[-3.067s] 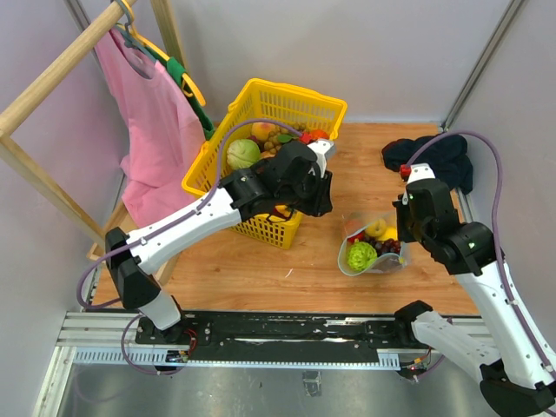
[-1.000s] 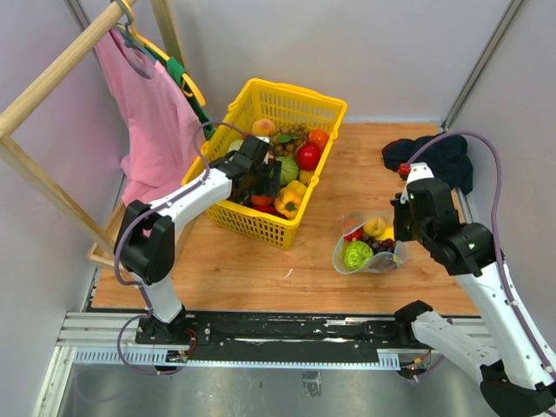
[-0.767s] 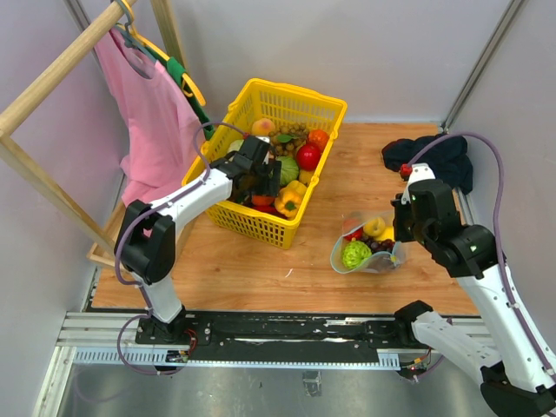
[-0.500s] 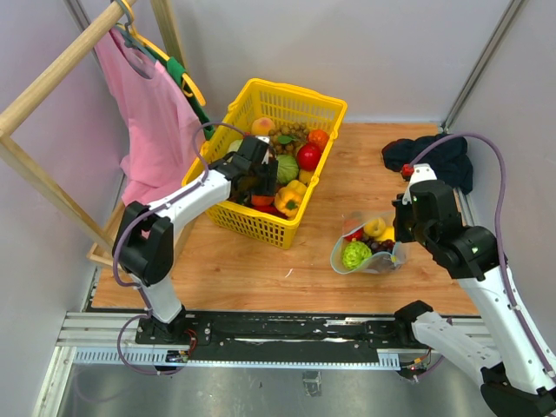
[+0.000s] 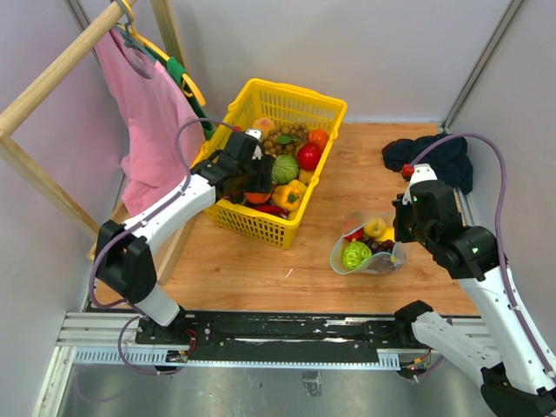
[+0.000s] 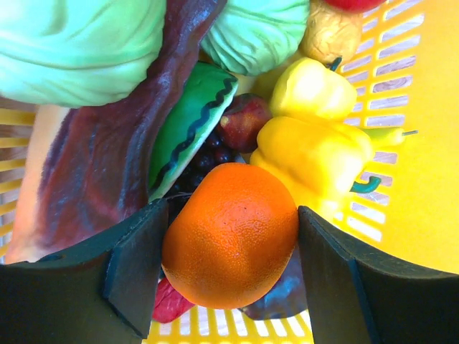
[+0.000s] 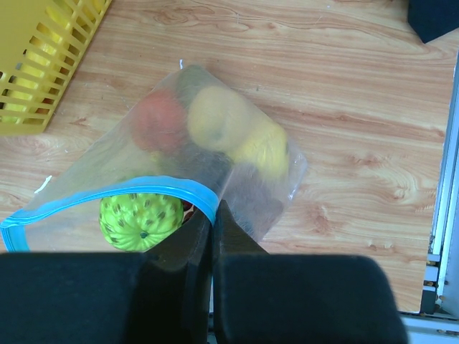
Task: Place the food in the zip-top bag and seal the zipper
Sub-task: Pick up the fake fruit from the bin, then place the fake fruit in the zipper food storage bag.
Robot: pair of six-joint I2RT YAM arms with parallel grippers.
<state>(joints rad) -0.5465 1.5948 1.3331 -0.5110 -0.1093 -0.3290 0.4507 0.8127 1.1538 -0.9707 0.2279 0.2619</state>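
My left gripper [image 5: 252,185] is down in the yellow basket [image 5: 295,97], shut on an orange [image 6: 229,233]. Both pads press the orange's sides, and it shows at the gripper in the top view [image 5: 258,197]. Around it lie more food: yellow peppers [image 6: 315,136], a watermelon slice [image 6: 190,125] and green cabbage [image 6: 79,43]. The zip-top bag [image 5: 369,248] lies on the wooden table to the right, mouth open toward the near side. It holds a green bumpy fruit [image 7: 140,218], a lemon [image 7: 215,118] and a red piece [image 7: 161,118]. My right gripper [image 7: 212,215] is shut on the blue zipper [image 7: 107,192] edge.
A pink shirt [image 5: 148,113] hangs from a wooden rack at the left, close to the basket. A dark cloth [image 5: 434,156] lies at the back right. A metal rail [image 5: 287,334] runs along the near edge. Grey walls close in both sides.
My left gripper has gone down into the basket, closed on the orange, and shifted left. The right gripper and the bag have barely moved.
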